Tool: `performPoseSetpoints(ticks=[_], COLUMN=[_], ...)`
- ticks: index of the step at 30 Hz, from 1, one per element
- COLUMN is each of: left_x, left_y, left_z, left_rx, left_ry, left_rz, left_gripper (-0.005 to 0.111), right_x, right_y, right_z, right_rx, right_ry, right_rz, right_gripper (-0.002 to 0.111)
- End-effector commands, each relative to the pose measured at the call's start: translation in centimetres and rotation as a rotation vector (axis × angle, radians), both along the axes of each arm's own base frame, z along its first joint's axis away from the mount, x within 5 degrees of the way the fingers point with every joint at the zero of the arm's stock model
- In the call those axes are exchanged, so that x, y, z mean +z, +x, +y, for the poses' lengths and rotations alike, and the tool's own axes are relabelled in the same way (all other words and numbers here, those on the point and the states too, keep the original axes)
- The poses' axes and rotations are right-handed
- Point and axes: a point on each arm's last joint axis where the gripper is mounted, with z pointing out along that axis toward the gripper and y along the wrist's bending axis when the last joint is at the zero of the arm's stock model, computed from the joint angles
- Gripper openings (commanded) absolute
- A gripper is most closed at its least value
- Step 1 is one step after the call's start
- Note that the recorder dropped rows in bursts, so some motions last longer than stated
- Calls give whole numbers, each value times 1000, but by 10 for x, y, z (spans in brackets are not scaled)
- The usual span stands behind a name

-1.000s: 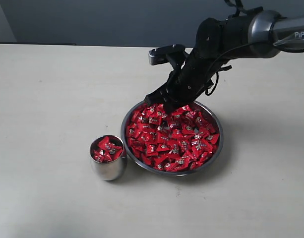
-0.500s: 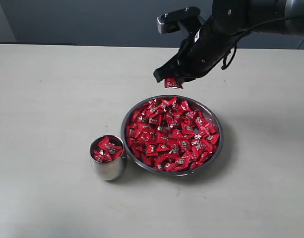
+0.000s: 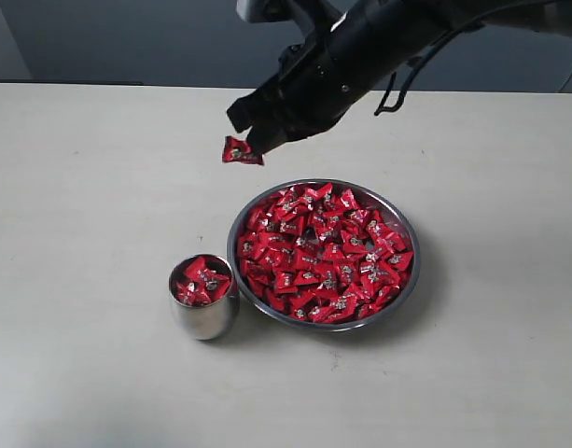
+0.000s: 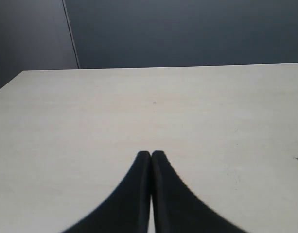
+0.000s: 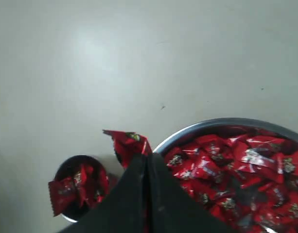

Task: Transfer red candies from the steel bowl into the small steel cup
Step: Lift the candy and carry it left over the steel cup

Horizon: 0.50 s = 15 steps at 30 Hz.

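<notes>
The steel bowl (image 3: 410,280) sits right of centre, heaped with red candies (image 3: 325,252). Left of it stands the small steel cup (image 3: 203,320), holding a few red candies (image 3: 201,280). My right gripper (image 3: 251,145) hangs in the air above the table, up and left of the bowl, shut on one red candy (image 3: 239,151). In the right wrist view that candy (image 5: 127,143) sticks out past the closed gripper (image 5: 145,158), with the cup (image 5: 66,216) and bowl (image 5: 197,128) below. My left gripper (image 4: 150,154) is shut and empty over bare table.
The pale table (image 3: 90,187) stretches around the bowl and cup. A dark wall (image 3: 127,37) runs behind its far edge. My right arm (image 3: 388,37) reaches in from the upper right.
My right gripper rose out of the bowl with a candy and carried it left, past the bowl's rim. Bowl, cup and left gripper stay put.
</notes>
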Motion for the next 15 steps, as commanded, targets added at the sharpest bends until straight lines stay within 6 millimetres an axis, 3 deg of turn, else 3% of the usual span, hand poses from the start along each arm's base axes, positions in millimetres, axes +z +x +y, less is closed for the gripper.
performPoseSetpoints(ticks=[1, 8, 15], left_x=[-1, -1, -1], left_y=[0, 0, 0], left_z=[0, 0, 0], left_rx=[1, 1, 1], left_ry=[-1, -1, -1], left_rz=[-3, -3, -3], left_gripper=[0, 0, 0], right_x=[-12, -17, -27], right_y=[-17, -39, -47], right_z=[19, 37, 43], right_rx=[90, 165, 176], right_ry=[-32, -49, -86], right_rz=[39, 65, 125], right_gripper=[-1, -1, -1])
